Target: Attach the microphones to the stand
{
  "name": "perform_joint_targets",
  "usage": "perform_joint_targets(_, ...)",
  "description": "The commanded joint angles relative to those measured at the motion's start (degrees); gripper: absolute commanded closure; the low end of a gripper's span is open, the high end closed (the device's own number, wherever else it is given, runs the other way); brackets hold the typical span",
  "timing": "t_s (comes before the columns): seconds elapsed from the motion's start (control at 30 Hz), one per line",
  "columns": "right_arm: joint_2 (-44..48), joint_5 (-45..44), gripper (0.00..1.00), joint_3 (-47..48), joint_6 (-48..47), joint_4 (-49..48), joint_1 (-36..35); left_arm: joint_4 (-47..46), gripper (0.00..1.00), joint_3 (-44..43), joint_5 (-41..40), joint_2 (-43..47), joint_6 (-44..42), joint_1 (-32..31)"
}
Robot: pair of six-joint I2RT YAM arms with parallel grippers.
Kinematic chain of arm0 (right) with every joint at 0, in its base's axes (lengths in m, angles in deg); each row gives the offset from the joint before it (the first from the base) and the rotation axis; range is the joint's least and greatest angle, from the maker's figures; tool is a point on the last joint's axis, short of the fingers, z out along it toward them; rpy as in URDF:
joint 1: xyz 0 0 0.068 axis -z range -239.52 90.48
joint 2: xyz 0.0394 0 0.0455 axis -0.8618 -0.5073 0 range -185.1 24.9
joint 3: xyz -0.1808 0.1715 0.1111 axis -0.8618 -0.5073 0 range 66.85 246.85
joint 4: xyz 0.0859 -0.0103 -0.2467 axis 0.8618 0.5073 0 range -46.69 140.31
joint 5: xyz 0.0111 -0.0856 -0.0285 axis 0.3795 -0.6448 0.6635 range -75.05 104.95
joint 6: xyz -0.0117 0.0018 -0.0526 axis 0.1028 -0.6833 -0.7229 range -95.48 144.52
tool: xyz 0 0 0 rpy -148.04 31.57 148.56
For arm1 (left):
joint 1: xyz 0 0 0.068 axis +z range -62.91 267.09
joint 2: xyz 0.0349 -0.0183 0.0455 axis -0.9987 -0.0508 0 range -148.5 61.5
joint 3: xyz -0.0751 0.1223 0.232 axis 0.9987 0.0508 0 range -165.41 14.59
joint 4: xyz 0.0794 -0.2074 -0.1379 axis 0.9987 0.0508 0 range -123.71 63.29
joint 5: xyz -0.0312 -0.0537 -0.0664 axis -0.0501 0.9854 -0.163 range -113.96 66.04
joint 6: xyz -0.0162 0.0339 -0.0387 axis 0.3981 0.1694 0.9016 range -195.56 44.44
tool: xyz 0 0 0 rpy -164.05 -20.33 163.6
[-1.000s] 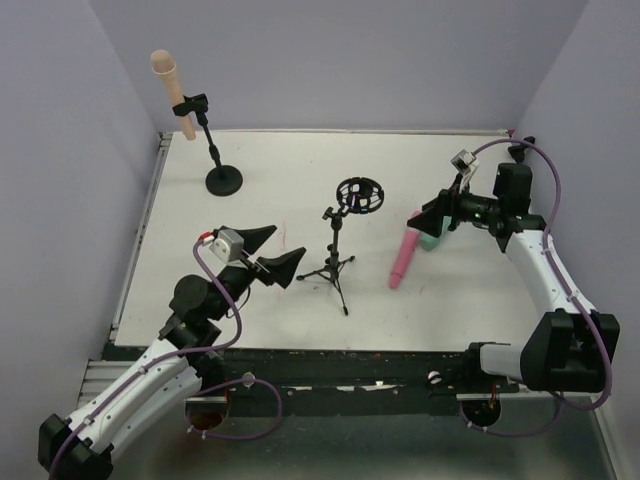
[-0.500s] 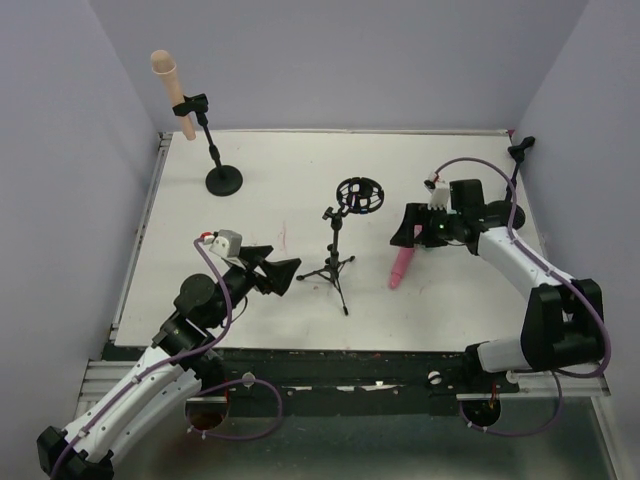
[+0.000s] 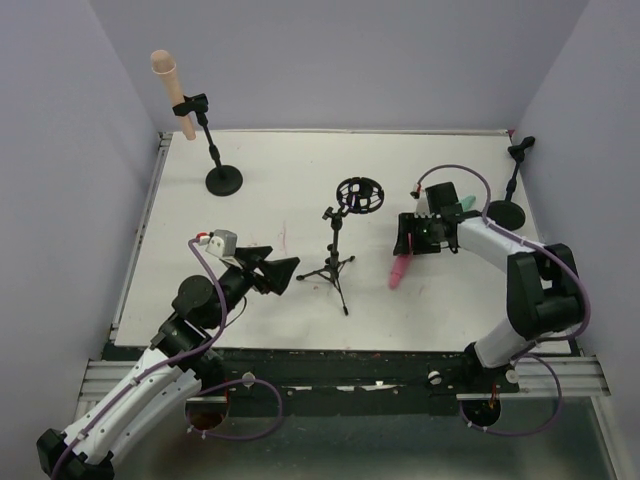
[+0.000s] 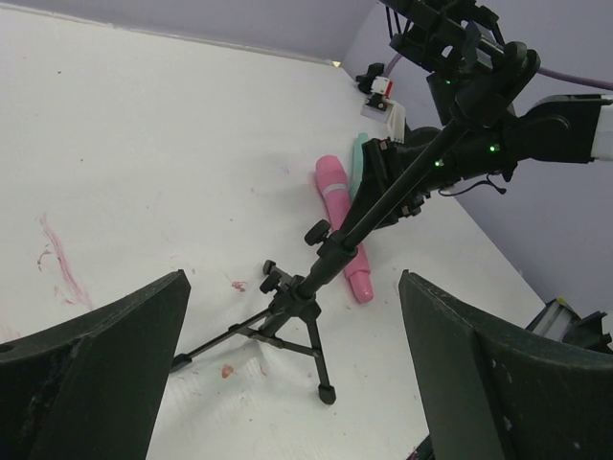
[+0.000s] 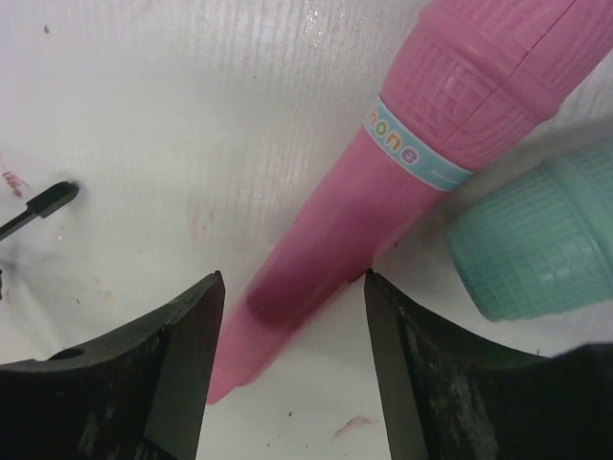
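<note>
The pink microphone (image 3: 399,272) lies flat on the white table to the right of the tripod stand (image 3: 338,262). My right gripper (image 3: 408,240) is open and low over it. In the right wrist view the gripper (image 5: 292,316) has its jaws on either side of the thin handle of the pink microphone (image 5: 421,144). The teal-green microphone (image 5: 536,240) lies right beside it, mostly hidden under the arm in the top view. The peach-beige microphone (image 3: 167,80) is clipped in the far-left stand (image 3: 224,181). My left gripper (image 3: 280,270) is open and empty, left of the tripod (image 4: 297,307).
The tripod carries a round black shock-mount ring (image 3: 359,195). A third stand with a round base (image 3: 505,213) and an empty clip (image 3: 520,150) stands at the far right by the wall. Purple walls close in the table on three sides.
My right gripper has swung left and down from above the teal microphone to straddle the pink microphone's handle. My left gripper has drawn back slightly and stays open.
</note>
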Motion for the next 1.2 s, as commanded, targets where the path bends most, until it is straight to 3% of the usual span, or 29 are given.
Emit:
perform_joint_targets(0.0, -4.8, -4.1, 0.36, 4.5, -0.6, 2.4, -2.1, 2.9, 0.02, -0.7, -1.4, 0.6, 1.6, -0.2)
perform_joint_targets(0.53, -10.9, -8.1, 0.36, 5.9, -0.5, 2.1, -4.5, 6.9, 0.02, -5.6, 0.1, 3.5, 3.3, -0.1)
perform_joint_targets(0.6, -10.8, -6.8, 0.41, 6.1, -0.5, 2.2, -4.5, 6.9, 0.02, -5.6, 2.1, 4.3, 3.8, -0.1)
perform_joint_targets(0.83, -3.2, -0.8, 0.71, 6.3, -0.3, 1.5, -4.5, 6.4, 0.02, -11.2, 5.4, 3.6, 2.9, 0.0)
perform_joint_targets(1.17, 14.4, 4.4, 0.81, 6.5, -1.7, 1.1, 2.0, 7.5, 0.02, -30.4, 18.6, -9.9, 2.9, 0.0)
